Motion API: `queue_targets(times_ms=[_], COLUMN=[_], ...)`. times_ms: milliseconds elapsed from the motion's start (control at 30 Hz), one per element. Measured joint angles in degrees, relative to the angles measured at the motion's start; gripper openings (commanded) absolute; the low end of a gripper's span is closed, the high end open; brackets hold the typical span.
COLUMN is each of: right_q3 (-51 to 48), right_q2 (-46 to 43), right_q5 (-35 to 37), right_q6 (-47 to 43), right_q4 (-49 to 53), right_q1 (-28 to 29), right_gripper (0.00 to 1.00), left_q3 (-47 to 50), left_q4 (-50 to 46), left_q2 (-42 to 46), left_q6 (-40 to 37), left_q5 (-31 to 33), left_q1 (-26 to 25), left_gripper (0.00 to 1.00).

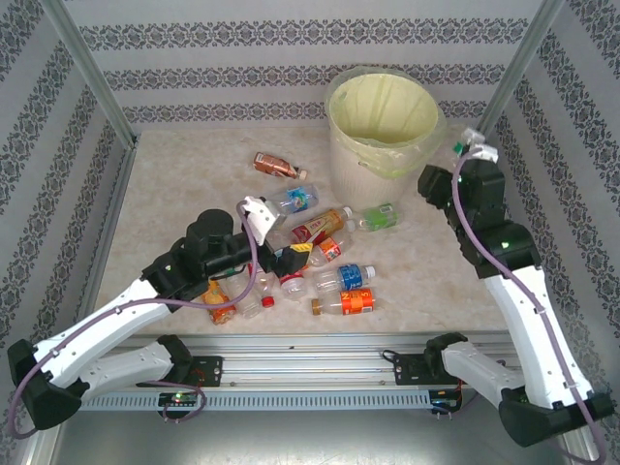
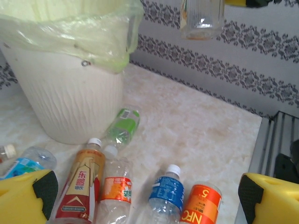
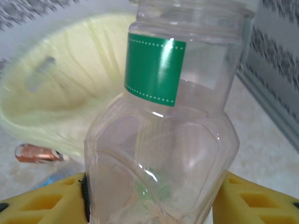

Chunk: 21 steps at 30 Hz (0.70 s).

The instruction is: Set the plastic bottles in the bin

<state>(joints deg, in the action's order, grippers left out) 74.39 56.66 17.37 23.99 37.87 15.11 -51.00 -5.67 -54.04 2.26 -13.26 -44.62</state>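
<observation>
we are gripping a clear green-labelled bottle (image 3: 159, 121) in our right gripper (image 3: 154, 205) — the bin (image 3: 56, 107) is sitting just ahead and left of it; our left gripper (image 2: 147, 193) is gaping wide — loose bottles (image 2: 79, 186) lying right beneath it

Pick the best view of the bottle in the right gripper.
Right wrist: bottle close up, green band sharp, in the right gripper. Top external shows it tiny; left wrist catches one end, cropped.
</observation>
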Motion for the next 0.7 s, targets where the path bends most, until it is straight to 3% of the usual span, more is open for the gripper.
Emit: queue_targets(times_ms=[333,700], right_q3=[21.27,44.28], right_q2=[16.31,38.47], right_q5=[2.49,-7.26], right_q6=[-11.17,-16.06], right_q4=[0.92,6.62], right_q1=[3.80,2.25], right_gripper=[0.59,0.59], left_q3=[1.70,1.77], left_q4=[4.81,4.96], left_q2=[3.28,3.32], left_q6=[1.07,1.03], left_q5=[1.33,2.19], left_q1=[0.11,0.11], left_gripper=[1.00,1.00])
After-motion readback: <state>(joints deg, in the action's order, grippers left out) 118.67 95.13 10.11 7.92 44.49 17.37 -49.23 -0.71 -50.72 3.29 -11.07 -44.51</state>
